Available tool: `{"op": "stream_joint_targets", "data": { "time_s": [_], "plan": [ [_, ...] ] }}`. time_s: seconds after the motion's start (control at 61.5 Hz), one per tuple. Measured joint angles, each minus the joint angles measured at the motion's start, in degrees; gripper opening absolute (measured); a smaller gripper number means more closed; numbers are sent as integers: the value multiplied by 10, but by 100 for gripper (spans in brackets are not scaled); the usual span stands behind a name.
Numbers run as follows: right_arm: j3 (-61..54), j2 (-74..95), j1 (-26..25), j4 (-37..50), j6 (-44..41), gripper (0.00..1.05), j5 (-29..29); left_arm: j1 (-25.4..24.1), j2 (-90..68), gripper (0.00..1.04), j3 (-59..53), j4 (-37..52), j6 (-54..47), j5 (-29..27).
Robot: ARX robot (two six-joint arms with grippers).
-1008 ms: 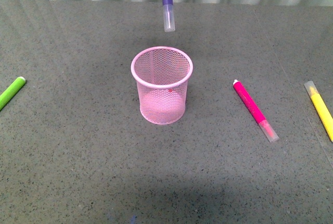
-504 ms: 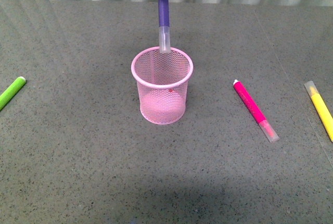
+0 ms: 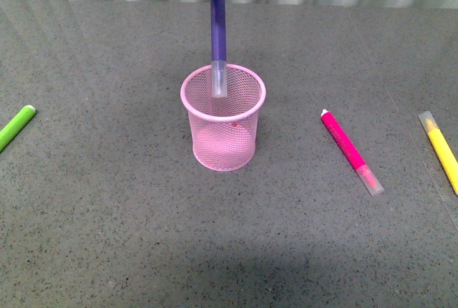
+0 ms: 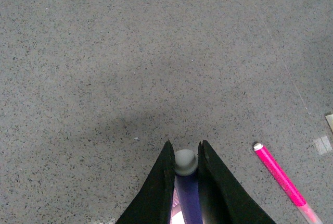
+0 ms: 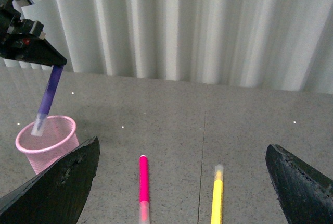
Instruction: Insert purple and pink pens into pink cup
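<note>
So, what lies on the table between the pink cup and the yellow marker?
The pink pen lies there, flat, touching neither pink cup nor yellow marker; the front view shows it.

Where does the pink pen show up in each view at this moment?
Front view: pink pen lies right of the pink cup.
Left wrist view: it lies beside the left gripper.
Right wrist view: it lies between the pink cup and the yellow marker.
Shared landmark: the held purple pen.
</note>
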State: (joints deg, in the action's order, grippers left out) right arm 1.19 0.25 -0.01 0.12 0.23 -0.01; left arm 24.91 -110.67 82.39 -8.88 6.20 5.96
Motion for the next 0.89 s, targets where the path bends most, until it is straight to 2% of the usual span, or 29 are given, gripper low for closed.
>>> {"op": "stream_joint_targets", "data": {
  "time_s": [0.634, 0.731, 0.894],
  "plan": [
    [0, 0, 0, 0, 0, 97, 0, -3, 3, 6, -8, 3, -2, 5],
    [0, 0, 0, 0, 0, 97, 0, -3, 3, 18, -8, 3, -2, 10],
    [0, 0, 0, 0, 0, 97, 0, -3, 3, 45, -8, 3, -4, 13]
  ]
}}
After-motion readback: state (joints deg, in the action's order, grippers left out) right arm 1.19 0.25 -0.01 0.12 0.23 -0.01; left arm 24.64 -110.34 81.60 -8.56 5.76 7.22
